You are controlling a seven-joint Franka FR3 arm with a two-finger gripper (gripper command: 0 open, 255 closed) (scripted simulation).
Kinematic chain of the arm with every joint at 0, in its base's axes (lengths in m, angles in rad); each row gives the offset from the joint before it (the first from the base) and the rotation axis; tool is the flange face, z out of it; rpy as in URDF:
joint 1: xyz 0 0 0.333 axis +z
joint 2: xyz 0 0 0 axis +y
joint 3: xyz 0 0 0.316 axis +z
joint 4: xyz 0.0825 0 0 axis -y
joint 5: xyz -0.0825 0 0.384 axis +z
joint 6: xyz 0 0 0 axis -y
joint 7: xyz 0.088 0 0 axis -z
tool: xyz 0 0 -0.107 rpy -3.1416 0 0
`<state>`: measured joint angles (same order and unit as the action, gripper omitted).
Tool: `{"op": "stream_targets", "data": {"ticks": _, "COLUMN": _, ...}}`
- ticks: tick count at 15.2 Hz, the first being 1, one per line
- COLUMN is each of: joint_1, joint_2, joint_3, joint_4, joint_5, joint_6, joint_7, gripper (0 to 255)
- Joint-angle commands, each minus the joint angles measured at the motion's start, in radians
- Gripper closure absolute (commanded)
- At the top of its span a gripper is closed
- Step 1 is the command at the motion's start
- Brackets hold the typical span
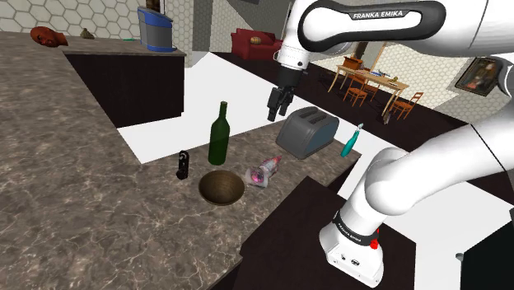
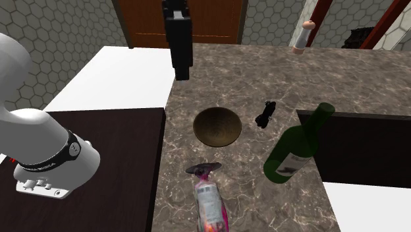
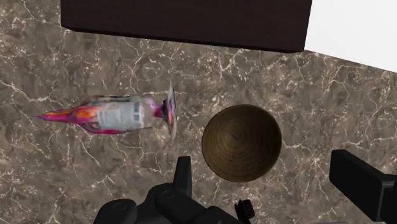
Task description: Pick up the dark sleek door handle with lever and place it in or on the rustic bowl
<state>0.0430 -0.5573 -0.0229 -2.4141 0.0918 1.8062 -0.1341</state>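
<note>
Hanging high over the worktop [image 1: 99,206], the gripper [image 1: 278,107] is empty, its two black fingers spread apart, with nothing between them but air. Straight down from it, as near as I can judge, sits the bowl [image 1: 221,187], brown and round. The handle [image 1: 182,165] is not under the gripper at all: it stands on the worktop well below and off to one side, just past the bowl's far rim, small and black and upright on its end. A tall green bottle [image 1: 218,136] rises close by it, and on the bowl's other side a crumpled pink bottle [image 1: 264,171] lies flat. From where I stand the trouble looks plain enough. The handle is slim and perched on a narrow foot, so if one finger meets it before the other, it will likely tip over or skid instead of being caught. The green bottle is near enough that a wide-open gripper coming down beside it could clip it and send it over. The bowl's rim is just beside the handle too, and a finger landing on it would shove the bowl away.
</note>
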Motion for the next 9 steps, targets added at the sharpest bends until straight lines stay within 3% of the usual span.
{"op": "stream_targets", "data": {"ticks": 1, "joint_1": 0.007, "joint_2": 0.071, "joint_3": 0.008, "joint_4": 0.010, "joint_5": 0.006, "joint_6": 0.062, "joint_7": 0.001, "gripper": 0}}
{"op": "stream_targets", "data": {"ticks": 9, "joint_1": 0.040, "joint_2": 0.369, "joint_3": 0.053, "joint_4": 0.128, "joint_5": 0.024, "joint_6": 0.244, "joint_7": 0.030, "gripper": 0}}
